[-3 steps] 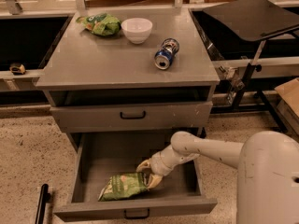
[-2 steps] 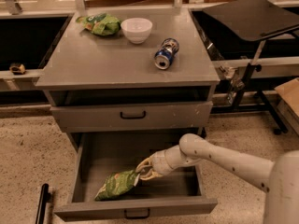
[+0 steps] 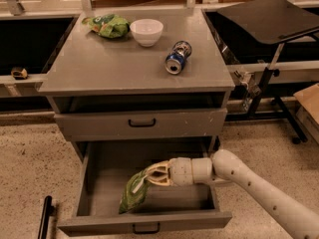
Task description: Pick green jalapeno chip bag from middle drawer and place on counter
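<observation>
The green jalapeno chip bag (image 3: 132, 193) hangs tilted from my gripper (image 3: 149, 175) inside the open middle drawer (image 3: 144, 225), its lower end near the drawer floor. The gripper is shut on the bag's upper end, and my white arm (image 3: 249, 180) reaches in from the right. The gray counter (image 3: 114, 66) is above, over a closed upper drawer (image 3: 142, 123).
On the counter are a brighter green bag (image 3: 107, 25) at the back left, a white bowl (image 3: 146, 31) and a blue can on its side (image 3: 178, 58). A black stand with a tray (image 3: 271, 14) is to the right. A black bar (image 3: 44, 218) lies on the floor at left.
The gripper has lifted the bag's upper end from the drawer floor, so the bag now hangs steeper. The gripper has moved up.
</observation>
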Controlling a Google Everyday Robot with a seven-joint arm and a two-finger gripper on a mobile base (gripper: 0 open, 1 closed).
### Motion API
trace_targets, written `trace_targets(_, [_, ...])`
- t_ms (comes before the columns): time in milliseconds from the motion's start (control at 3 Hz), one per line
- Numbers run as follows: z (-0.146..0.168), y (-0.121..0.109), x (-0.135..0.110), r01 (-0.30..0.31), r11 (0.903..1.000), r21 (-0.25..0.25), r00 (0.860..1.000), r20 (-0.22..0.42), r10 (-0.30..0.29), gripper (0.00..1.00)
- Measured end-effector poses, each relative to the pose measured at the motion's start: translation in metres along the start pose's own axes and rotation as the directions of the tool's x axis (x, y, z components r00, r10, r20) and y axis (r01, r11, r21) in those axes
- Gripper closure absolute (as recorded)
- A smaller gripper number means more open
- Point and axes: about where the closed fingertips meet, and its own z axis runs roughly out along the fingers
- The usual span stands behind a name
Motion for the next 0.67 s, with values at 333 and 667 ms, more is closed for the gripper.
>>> trace_targets(333, [0.0,-0.014,-0.061,0.084,0.9964,-0.006,0.996,-0.029,-0.084,1.0])
trace_targets(667, [0.001,-0.023,-0.108,0.069,0.9974,-0.024,0.988,-0.134,-0.071,1.0])
